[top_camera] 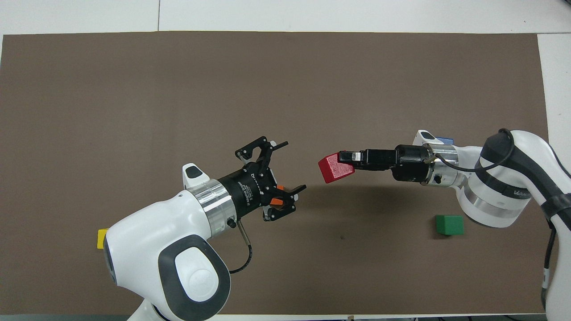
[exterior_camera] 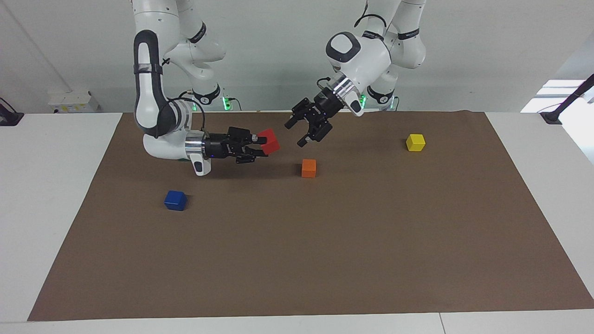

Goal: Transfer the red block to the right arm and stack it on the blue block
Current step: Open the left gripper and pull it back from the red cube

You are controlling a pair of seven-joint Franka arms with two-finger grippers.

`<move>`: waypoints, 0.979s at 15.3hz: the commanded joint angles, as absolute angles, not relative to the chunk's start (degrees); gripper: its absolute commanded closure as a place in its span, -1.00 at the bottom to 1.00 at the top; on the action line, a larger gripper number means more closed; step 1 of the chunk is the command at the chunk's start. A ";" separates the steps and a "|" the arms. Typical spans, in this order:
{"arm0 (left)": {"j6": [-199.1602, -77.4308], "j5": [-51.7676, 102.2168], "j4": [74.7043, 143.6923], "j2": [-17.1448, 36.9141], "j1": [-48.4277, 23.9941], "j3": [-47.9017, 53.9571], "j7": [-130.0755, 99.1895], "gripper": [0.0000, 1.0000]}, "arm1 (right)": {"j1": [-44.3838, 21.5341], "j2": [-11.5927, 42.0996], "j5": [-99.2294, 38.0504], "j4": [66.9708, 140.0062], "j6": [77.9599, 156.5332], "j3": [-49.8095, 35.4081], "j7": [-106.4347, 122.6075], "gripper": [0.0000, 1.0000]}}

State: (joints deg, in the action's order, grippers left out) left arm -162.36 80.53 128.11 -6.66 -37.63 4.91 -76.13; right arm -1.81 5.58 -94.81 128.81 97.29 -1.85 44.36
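My right gripper (exterior_camera: 262, 146) is shut on the red block (exterior_camera: 269, 141) and holds it in the air over the middle of the mat; it also shows in the overhead view (top_camera: 345, 162) with the red block (top_camera: 335, 168). My left gripper (exterior_camera: 297, 132) is open and empty, raised a short gap from the red block, over the orange block; its spread fingers show in the overhead view (top_camera: 292, 166). The blue block (exterior_camera: 175, 200) sits on the mat toward the right arm's end. In the overhead view only a sliver of the blue block (top_camera: 444, 141) shows past the right wrist.
An orange block (exterior_camera: 308, 168) lies on the brown mat (exterior_camera: 325, 255) below the left gripper. A yellow block (exterior_camera: 415, 142) sits toward the left arm's end. A green block (top_camera: 449, 224) sits near the right arm's base, by its forearm.
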 commanded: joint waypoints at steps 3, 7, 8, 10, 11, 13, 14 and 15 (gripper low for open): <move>-161.98 81.65 130.96 -7.21 -29.10 5.36 -63.68 -1.00 | 0.43 0.01 -82.13 126.66 102.12 -1.85 33.86 1.00; -158.13 76.41 126.66 -2.91 -21.38 5.27 -55.04 -1.00 | 4.56 -1.58 -62.90 119.47 102.39 -1.85 22.44 1.00; -155.85 70.90 125.69 -1.94 -19.10 5.27 -54.32 -1.00 | 5.35 -1.50 -57.10 116.75 102.39 -1.85 19.02 1.00; -150.15 58.94 120.96 2.00 -14.61 5.27 -54.23 -1.00 | 5.97 -0.88 -42.53 110.25 103.00 -1.93 12.42 1.00; -147.68 53.23 117.89 4.11 -12.41 5.27 -54.14 -1.00 | 5.98 -0.79 -34.88 108.13 103.88 -2.02 10.74 1.00; -144.94 41.63 114.45 6.23 -9.68 5.27 -53.97 -1.00 | 5.98 -0.44 -23.78 106.44 104.33 -2.11 10.81 1.00; -143.45 35.57 113.30 6.76 -7.93 5.27 -53.79 -1.00 | 6.06 -0.09 -20.16 105.65 104.33 -2.11 11.07 1.00; -140.39 30.37 111.99 7.03 -6.17 5.27 -53.79 -1.00 | 5.98 0.43 -16.82 104.86 104.24 -2.11 11.16 1.00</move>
